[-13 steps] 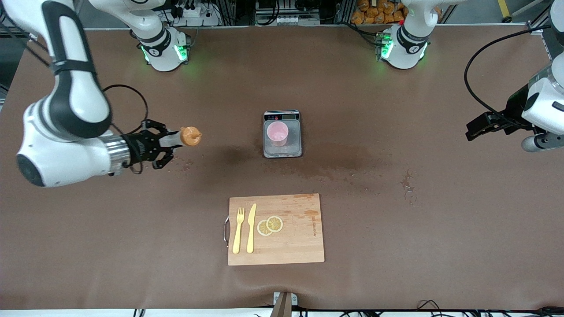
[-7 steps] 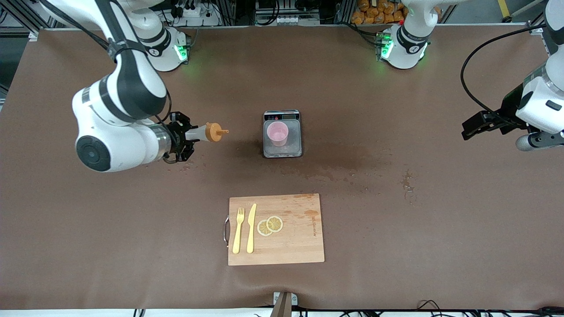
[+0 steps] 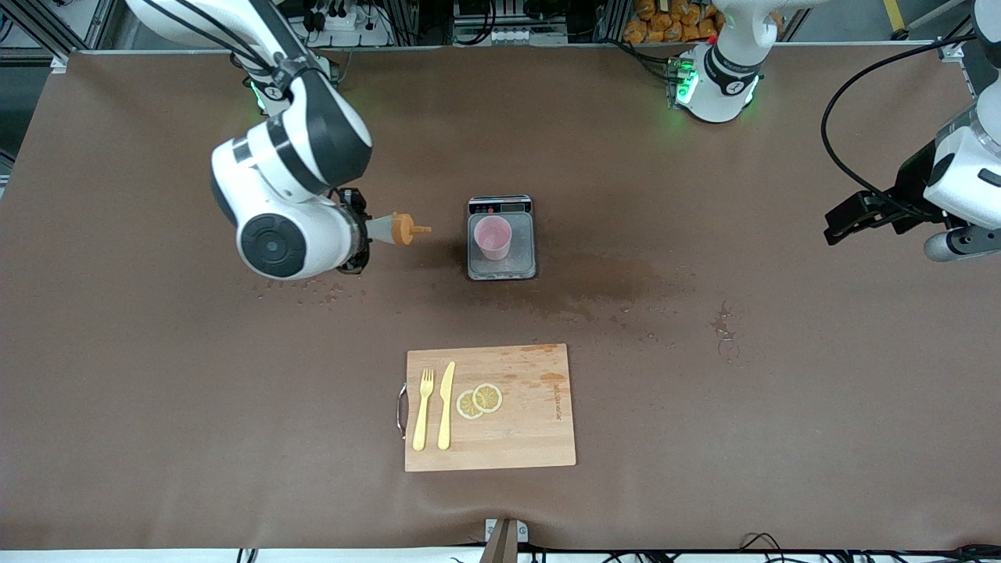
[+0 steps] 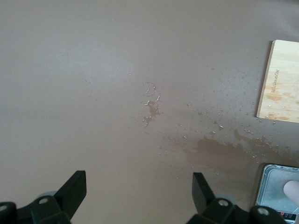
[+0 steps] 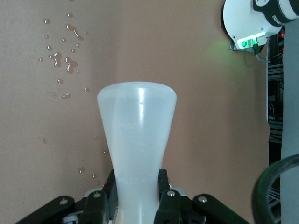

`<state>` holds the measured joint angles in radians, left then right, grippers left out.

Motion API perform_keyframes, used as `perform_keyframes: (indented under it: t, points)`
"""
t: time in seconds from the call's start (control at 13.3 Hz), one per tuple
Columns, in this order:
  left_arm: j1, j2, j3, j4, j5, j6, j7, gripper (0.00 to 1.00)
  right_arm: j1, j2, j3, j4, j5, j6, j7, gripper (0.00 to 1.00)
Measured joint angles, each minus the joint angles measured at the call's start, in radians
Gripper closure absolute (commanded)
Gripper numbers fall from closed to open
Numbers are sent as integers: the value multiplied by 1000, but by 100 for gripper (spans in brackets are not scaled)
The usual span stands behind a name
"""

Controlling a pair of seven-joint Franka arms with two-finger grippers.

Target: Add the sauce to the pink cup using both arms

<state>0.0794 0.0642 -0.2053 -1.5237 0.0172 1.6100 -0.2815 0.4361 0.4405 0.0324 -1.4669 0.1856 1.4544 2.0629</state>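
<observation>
- sideways in the air, the sauce bottle (image 3: pixel 395 230) points its orange nozzle at the pink cup (image 3: pixel 493 237), a short gap between them.
- right gripper (image 3: pixel 358 231) is clamped on the bottle's whitish body, over bare tabletop (image 3: pixel 156 391) toward the right arm's end.
- cup stands on the grey scale (image 3: pixel 501 238).
- left gripper (image 4: pixel 138 196) waits with fingers spread wide, holding nothing, over the tabletop's left-arm end.
</observation>
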Motion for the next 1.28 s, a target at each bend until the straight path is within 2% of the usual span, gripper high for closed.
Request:
perform_keyframes:
  t: [0.6,0.9,1.28]
  points:
    - [0,0,0,-3,0,-4,-6,0,105,68,0,20,-98,7,151,63]
    - [0,0,0,-5,0,-4,-6,0,148,81,0,25,-192,4,204,63]
    - [0,0,0,-9,0,-4,-6,0,173,97,-1,29,-212,-12,224,60]
